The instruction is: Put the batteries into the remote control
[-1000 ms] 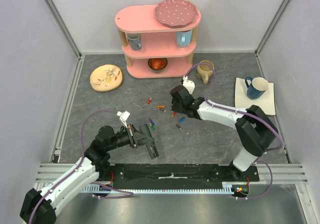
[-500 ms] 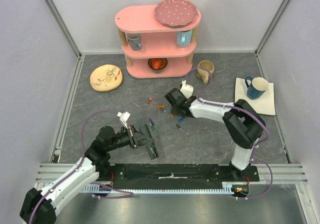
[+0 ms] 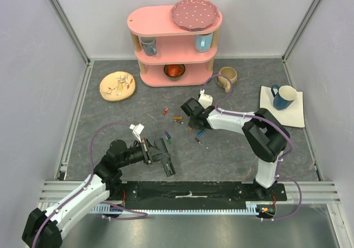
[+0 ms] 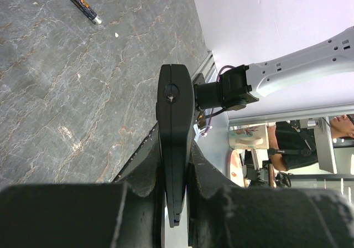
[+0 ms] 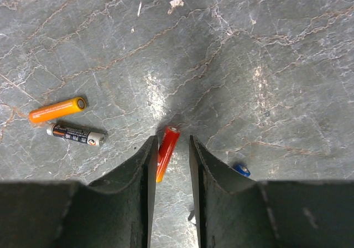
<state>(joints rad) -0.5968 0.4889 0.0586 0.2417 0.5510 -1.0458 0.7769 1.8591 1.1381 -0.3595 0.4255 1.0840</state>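
Right hand (image 5: 171, 143) is down at the table (image 3: 110, 120), closing, with its jaws parted and a finger on either side of the red battery (image 5: 166, 151). That battery lies lengthwise in the gap and neither finger visibly presses it, so my guess is the hand is lined up along it so the close will catch the sides. Left hand (image 4: 174, 170) is clenched on the remote (image 4: 174, 109), which stands edge-on between its fingers and sticks out ahead of them, off the table. It is probably held up and steady so the other arm can bring cells to it. The recess does not show from the left wrist, so I cannot tell which way it faces. Count from the right wrist: five batteries (image 3: 177, 118) in all. Besides the red one, there is an orange battery (image 5: 57, 109) out to that hand's left, a black battery (image 5: 74, 133) just below the orange, and a blue battery (image 5: 240, 169) and another dark one half hidden behind the right finger. The overhead view shows roughly eight loose cells scattered around and between the two hands, too small to count for certain. One remote, two hands. None is loaded yet, as far as I can judge.
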